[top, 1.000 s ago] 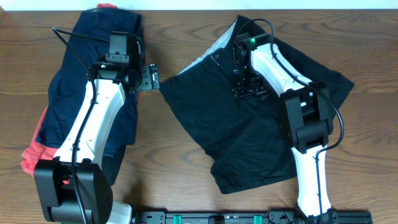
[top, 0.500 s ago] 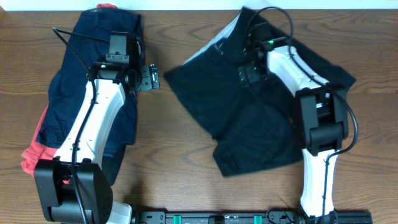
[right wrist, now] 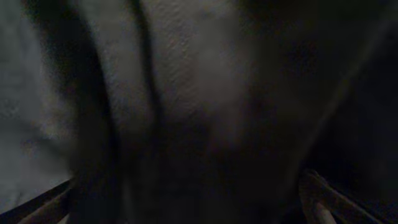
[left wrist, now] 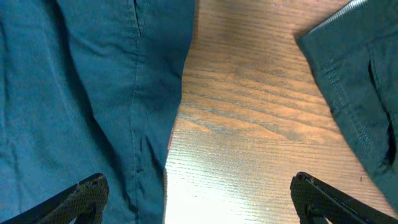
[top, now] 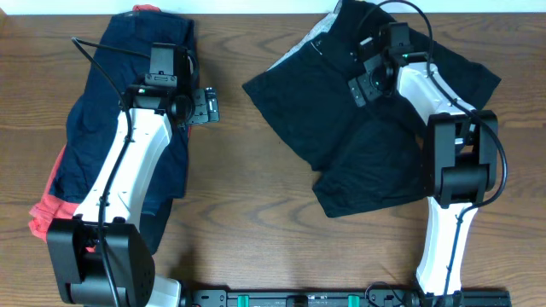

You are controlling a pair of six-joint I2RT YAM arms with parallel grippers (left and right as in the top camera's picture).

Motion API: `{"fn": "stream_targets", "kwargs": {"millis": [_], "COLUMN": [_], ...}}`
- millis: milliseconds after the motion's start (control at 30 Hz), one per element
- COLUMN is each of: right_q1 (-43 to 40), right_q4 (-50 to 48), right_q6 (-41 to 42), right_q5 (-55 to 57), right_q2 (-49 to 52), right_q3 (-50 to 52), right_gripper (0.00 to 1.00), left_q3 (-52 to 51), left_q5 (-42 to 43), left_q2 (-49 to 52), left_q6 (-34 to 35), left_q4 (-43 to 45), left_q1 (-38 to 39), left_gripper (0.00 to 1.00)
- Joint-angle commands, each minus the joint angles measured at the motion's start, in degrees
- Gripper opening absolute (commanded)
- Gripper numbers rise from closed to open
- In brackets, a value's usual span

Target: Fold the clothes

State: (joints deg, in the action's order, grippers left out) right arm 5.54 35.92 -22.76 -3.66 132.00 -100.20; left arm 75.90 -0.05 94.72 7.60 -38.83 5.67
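Black shorts [top: 341,153] lie spread at the right of the wooden table, with the grey inner waistband showing at the far edge. My right gripper [top: 365,83] presses down on their upper part. In the right wrist view its fingers [right wrist: 186,199] stand wide apart with dark cloth filling the space between them. A navy garment [top: 128,102] lies at the left, on top of a red one [top: 47,209]. My left gripper [top: 207,107] is open and empty over bare wood, just right of the navy garment's edge [left wrist: 93,93].
A strip of bare wooden table [top: 230,196] runs between the two piles. A corner of the black shorts [left wrist: 354,81] shows at the right of the left wrist view. The table's far edge meets a white wall [top: 256,7].
My right gripper has moved right and toward the far edge, and the black shorts have slid with it and stayed spread out. The left arm has not moved.
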Motion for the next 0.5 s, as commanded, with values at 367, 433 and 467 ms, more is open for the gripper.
{"fn": "stream_targets", "kwargs": {"millis": [367,433,467], "right_q1": [2.8,2.6,2.5], "right_q4": [16.5,17.8,18.6], "right_q6": [7.2,7.4,7.4], "right_q5": [-13.6,-13.8,-13.7], "right_q2": [-24.3,-27.1,-28.7], "right_q3": [0.5,0.5,0.5], "right_gripper": [0.99,0.99,0.99], "left_q3": [0.7,0.7,0.7], "left_q5": [7.3,7.8,8.3], "left_q2": [7.3,9.1,9.9], "left_q6": [-7.0,-7.8,-7.8], "left_q4": [9.9,12.3,13.9], "left_q1": [2.8,3.6,3.9], "left_gripper": [0.95,0.95,0.95]}}
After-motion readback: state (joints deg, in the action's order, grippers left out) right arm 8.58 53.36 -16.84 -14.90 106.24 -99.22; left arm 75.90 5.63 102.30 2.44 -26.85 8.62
